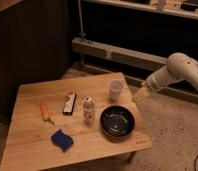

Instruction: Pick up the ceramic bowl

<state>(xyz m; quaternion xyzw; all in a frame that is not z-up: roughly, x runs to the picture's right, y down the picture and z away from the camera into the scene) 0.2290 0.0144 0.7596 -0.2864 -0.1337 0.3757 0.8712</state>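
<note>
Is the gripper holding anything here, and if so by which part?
Nothing is held: the gripper hangs past the edge of the table, apart from the ceramic bowl and the white cup.

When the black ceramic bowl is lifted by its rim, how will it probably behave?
The black bowl looks glossy, so its rim may slip in the grip. It is wide and shallow, so it probably sits stable but may tilt if held by one side. The pincer hovers beyond the table edge, apart from the bowl.

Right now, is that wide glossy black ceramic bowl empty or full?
Empty: the black bowl sits upright, its shiny inside bare. The gripper hovers beside the small white cup.
</note>
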